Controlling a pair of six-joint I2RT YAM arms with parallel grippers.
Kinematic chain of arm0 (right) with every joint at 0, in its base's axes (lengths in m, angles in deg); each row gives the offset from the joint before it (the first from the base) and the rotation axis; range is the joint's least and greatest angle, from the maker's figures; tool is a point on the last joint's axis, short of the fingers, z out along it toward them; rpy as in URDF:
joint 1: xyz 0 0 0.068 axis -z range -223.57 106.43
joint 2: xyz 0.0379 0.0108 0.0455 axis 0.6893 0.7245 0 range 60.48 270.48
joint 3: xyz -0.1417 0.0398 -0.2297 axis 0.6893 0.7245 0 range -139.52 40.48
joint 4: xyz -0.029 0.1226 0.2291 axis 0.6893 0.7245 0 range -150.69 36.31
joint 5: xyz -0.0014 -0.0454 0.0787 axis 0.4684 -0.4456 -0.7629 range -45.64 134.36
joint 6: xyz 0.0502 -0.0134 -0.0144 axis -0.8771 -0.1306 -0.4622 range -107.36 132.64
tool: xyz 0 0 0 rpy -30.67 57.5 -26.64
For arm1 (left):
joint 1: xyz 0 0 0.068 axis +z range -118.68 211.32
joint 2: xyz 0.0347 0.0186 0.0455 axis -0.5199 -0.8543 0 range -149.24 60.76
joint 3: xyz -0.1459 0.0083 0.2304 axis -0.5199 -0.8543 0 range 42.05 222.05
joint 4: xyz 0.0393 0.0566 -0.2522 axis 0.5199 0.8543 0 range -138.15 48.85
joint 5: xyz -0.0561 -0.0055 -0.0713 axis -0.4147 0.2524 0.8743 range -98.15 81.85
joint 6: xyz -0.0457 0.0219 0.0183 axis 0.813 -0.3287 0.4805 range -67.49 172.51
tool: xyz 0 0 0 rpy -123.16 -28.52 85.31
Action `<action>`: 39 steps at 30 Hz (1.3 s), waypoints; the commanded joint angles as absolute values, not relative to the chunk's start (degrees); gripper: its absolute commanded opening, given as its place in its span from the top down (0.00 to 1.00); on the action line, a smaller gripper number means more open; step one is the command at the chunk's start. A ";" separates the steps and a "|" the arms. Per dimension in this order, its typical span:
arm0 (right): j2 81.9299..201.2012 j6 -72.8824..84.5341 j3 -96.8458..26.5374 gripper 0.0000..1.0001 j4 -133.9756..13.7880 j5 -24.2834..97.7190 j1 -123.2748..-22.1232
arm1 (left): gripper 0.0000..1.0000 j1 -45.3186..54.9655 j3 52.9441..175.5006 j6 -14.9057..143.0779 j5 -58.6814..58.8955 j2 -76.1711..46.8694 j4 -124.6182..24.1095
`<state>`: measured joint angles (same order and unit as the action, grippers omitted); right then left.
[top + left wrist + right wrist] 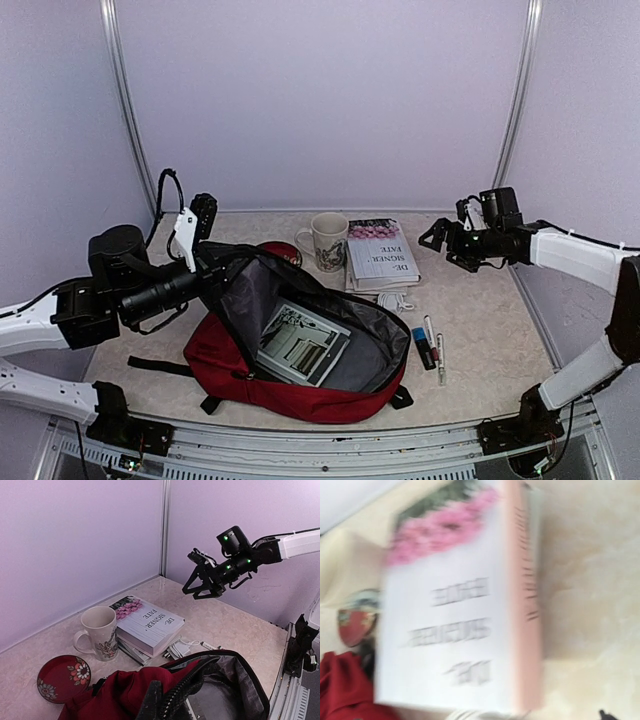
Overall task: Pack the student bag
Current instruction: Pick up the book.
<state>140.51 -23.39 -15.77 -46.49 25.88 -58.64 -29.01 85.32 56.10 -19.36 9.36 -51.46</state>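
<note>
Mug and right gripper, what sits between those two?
The white book with pink flowers on its cover lies between the mug and the right gripper, clearest in the top view.

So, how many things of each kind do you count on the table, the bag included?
Student bag: 1
Mug: 1
Red saucer: 1
Flower-cover book: 1
White cable: 1
Marker: 1
Pens: 2
Booklet inside the bag: 1
Total: 9; whatever lies under the book is too hidden to count.
</note>
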 commanded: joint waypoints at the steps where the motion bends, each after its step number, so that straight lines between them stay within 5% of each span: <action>1: 150.75 -22.86 -15.60 0.00 -56.13 16.83 -55.62 | 1.00 -28.53 87.57 55.30 -18.98 8.56 -51.51; 7: 158.37 -24.94 -13.21 0.00 -65.72 9.63 -55.54 | 1.00 -28.43 88.75 53.83 -19.54 6.21 -50.78; 15: 166.67 -27.93 -11.82 0.16 -74.97 0.91 -55.57 | 1.00 -28.44 90.50 52.42 -18.30 2.97 -50.89; 26: 165.70 -28.59 -10.93 0.67 -77.52 -0.17 -55.51 | 1.00 -28.43 90.16 52.37 -18.30 3.95 -50.80; 39: 151.01 -19.81 -12.16 0.91 -61.50 6.24 -55.51 | 1.00 -28.44 89.87 52.14 -19.25 5.06 -50.41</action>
<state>157.37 -25.86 -11.20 -69.71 2.47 -55.67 -28.79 88.49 52.85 -18.66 4.00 -49.28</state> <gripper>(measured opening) 0.113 0.016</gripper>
